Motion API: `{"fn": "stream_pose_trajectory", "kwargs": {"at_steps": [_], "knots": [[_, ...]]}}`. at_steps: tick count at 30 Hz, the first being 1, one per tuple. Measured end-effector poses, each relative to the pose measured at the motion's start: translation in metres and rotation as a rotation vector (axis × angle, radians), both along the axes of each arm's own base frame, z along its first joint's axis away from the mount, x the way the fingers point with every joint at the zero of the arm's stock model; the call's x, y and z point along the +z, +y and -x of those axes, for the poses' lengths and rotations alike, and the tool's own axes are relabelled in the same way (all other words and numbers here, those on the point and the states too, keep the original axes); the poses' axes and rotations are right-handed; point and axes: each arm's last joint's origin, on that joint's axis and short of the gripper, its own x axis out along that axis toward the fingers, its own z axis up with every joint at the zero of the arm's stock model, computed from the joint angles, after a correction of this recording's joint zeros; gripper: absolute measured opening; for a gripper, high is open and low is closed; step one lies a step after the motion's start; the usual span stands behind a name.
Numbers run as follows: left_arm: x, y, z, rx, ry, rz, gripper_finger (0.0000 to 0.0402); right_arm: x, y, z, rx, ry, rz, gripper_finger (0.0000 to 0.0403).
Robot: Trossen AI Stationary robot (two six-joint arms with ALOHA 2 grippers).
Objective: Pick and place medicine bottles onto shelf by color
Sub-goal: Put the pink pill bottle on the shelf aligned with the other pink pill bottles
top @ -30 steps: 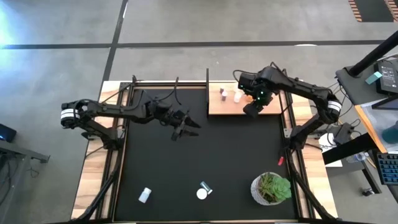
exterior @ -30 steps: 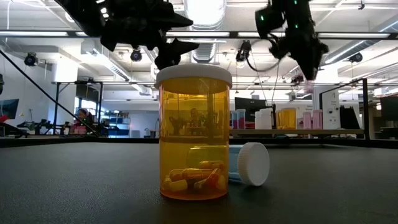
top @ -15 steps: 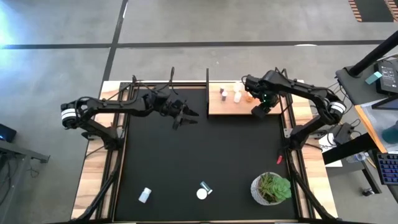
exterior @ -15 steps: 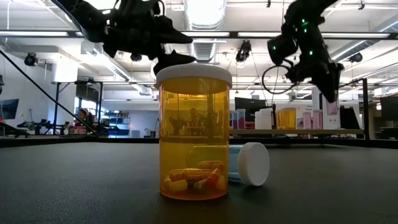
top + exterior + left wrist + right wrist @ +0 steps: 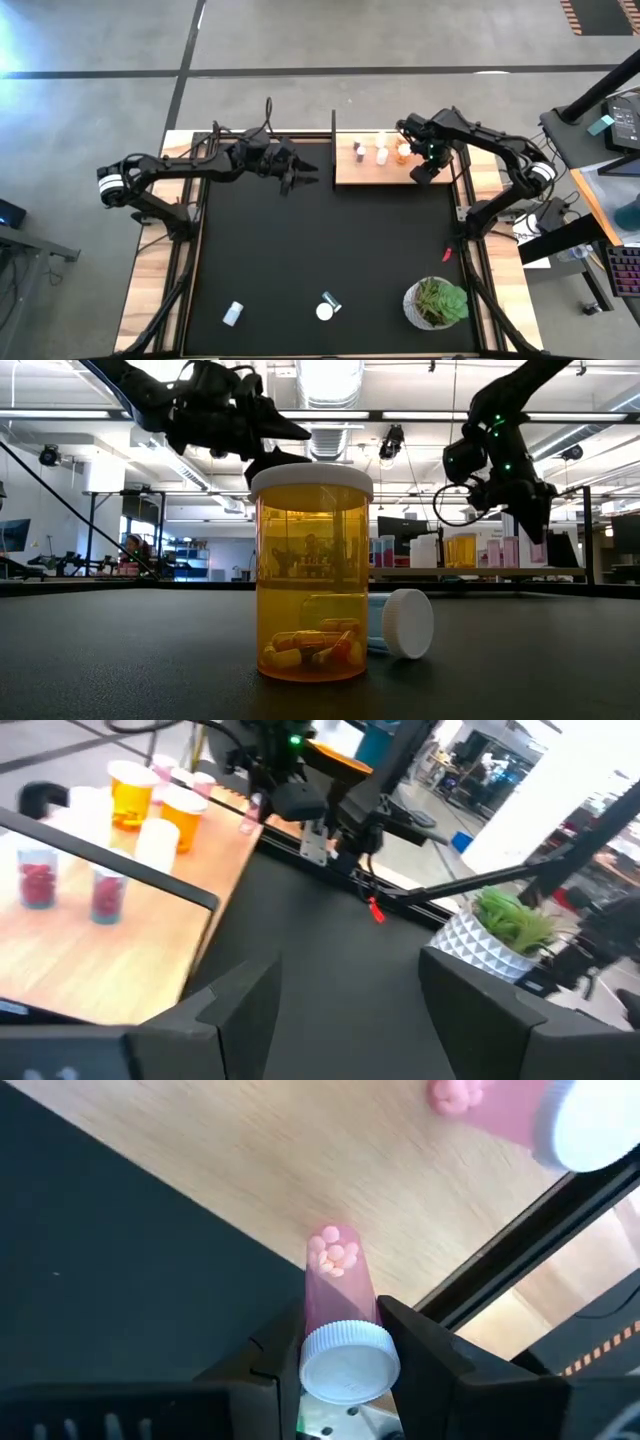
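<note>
Pink, white-capped plastic pill bottle (image 5: pixel 338 1320) sits pinched in the right gripper (image 5: pixel 424 168) fingers over the light-wood shelf (image 5: pixel 350 172), presumably heading for its colour group; left gripper (image 5: pixel 302 180) fingers spread, empty.

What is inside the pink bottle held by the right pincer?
Small pink pills lie clustered at the base of the pink bottle. The white cap covers its top end.

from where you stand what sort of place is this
Probably a robotics lab or workshop: an open hall with ceiling strip lights, workbenches and monitors behind the black table mat, and two dark robot arms over a light-wood shelf of small pill bottles.
</note>
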Motion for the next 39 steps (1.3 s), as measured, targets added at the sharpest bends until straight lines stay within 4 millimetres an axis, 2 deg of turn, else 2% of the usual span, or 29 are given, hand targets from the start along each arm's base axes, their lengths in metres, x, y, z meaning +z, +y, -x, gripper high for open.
{"fn": "stream_pose_trajectory", "kwargs": {"at_steps": [7, 26, 39], "knots": [[0.0000, 0.0032, 0.0012, 0.023, 0.001, -0.003, 0.0220, -0.0006, -0.0039, -0.0035, 0.123, -0.040, 0.016, 0.0109], [0.0000, 0.0037, 0.0015, 0.024, 0.001, -0.003, 0.0220, -0.0033, -0.0051, -0.0034, 0.199, -0.050, 0.012, 0.0109], [-0.0002, 0.0037, 0.0015, 0.024, 0.002, -0.002, 0.0220, -0.0032, -0.0070, -0.0033, 0.314, -0.019, 0.027, 0.0109]]}}
